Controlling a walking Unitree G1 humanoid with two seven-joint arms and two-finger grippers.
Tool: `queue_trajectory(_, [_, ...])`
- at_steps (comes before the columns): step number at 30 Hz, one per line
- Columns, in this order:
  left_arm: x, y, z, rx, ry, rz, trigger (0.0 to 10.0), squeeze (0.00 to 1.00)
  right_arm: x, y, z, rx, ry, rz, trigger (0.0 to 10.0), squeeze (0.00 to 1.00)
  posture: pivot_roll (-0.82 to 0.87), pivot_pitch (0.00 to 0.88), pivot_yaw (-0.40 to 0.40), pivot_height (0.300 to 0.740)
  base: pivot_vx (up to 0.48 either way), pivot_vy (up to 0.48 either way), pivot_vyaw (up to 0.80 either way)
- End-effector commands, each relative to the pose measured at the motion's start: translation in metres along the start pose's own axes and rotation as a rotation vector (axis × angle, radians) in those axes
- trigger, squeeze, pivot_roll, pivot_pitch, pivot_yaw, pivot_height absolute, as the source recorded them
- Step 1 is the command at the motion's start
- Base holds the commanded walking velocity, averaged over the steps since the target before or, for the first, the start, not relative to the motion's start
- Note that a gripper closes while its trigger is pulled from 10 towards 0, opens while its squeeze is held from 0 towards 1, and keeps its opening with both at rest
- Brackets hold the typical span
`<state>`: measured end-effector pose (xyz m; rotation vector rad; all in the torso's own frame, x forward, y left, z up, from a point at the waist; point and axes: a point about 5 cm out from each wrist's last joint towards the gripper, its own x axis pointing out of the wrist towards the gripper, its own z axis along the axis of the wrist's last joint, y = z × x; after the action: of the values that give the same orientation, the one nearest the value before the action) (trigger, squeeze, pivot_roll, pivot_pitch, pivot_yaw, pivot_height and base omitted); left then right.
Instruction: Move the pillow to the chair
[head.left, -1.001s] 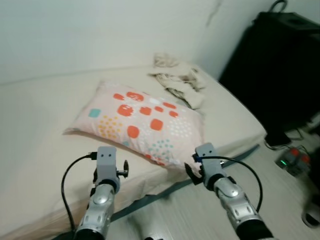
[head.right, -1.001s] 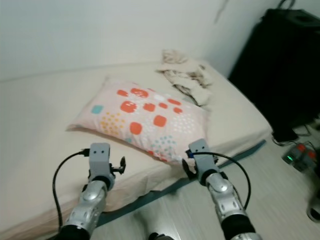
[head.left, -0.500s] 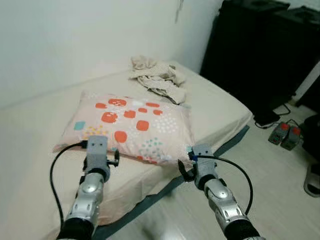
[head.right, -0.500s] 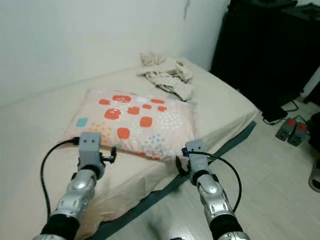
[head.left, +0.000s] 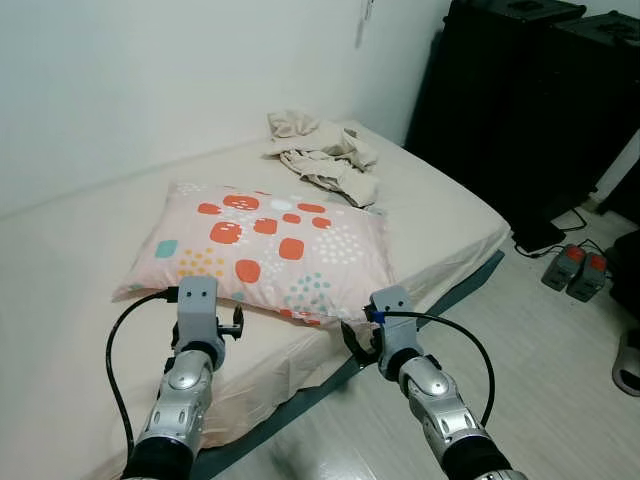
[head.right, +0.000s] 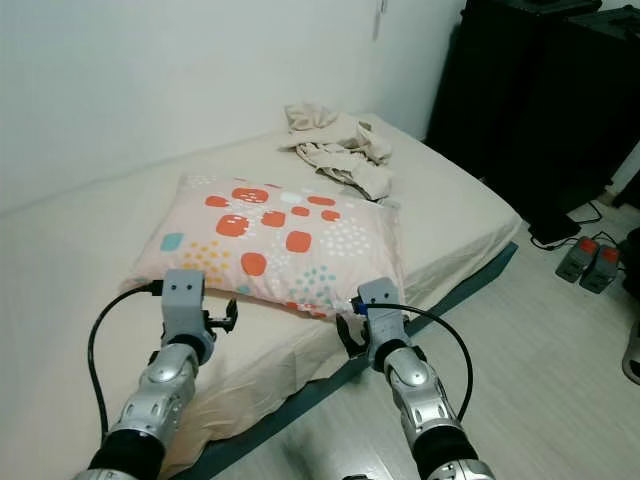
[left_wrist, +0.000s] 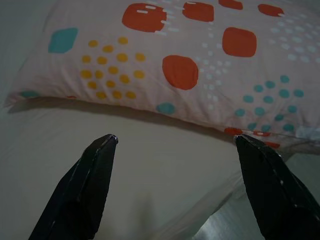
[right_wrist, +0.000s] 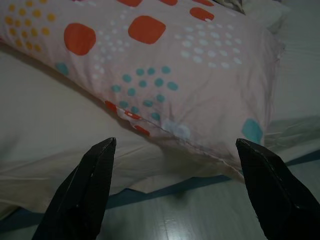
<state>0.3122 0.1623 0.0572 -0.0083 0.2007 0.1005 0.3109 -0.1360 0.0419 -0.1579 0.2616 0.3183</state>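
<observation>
Pillow (head.left: 270, 250): pale pink, printed with orange-red squares and yellow, teal and white dots. Lies flat on the bed (head.left: 60, 300), near its front edge, one corner close to the bed's right-hand side.

Bed: low, covered in a cream sheet, with a dark teal band along its base; set against a white wall.

Crumpled cloth (head.left: 320, 155): beige, heaped at the far end of the bed, just beyond the pillow.

Left tool (left_wrist: 172, 142): fingers spread wide, holding nothing. Poised over the sheet just short of the pillow's near edge, apart from it.

Right tool (right_wrist: 175, 145): fingers spread wide, holding nothing. Poised at the bed's front edge, facing the pillow's near right corner, apart from it.

Black cabinet (head.left: 530, 90): tall, to the right of the bed.

Floor (head.left: 560, 380): pale wood-look boards, with small devices (head.left: 575, 272) near the cabinet.
</observation>
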Motion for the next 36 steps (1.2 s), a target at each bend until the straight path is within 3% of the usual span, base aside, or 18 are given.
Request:
queue_trajectory(1, [0.0,-0.002,-0.003,0.0,0.012,-0.003,10.0,0.0,-0.002,0.003,-0.004,-0.006,0.004,0.016,10.0,0.0,-0.06,0.096,-0.017,0.74,0.0,0.0,0.0])
queue_trajectory(5, [0.0,0.0,-0.002,0.0,0.0,0.01,10.0,0.0,-0.003,0.006,-0.005,-0.021,0.004,0.037,10.0,0.0,-0.05,0.093,-0.02,0.74,0.0,0.0,0.8])
queue_trajectory(12, [0.0,0.004,0.0,-0.008,-0.014,0.025,10.0,0.0,-0.003,-0.001,-0.007,0.005,0.014,0.011,10.0,0.0,-0.06,0.086,-0.015,0.74,0.0,0.0,0.0])
queue_trajectory(22, [-0.002,-0.01,0.009,-0.064,-0.09,-0.072,10.0,0.0,-0.005,-0.005,-0.007,-0.001,0.003,-0.008,10.0,0.0,-0.07,0.076,-0.01,0.74,0.0,0.0,0.0])
queue_trajectory(36, [-0.003,-0.007,0.009,-0.065,-0.099,-0.056,10.0,0.0,-0.004,-0.005,-0.006,-0.013,0.008,0.001,10.0,0.0,-0.07,0.08,-0.015,0.74,0.284,0.0,0.0])
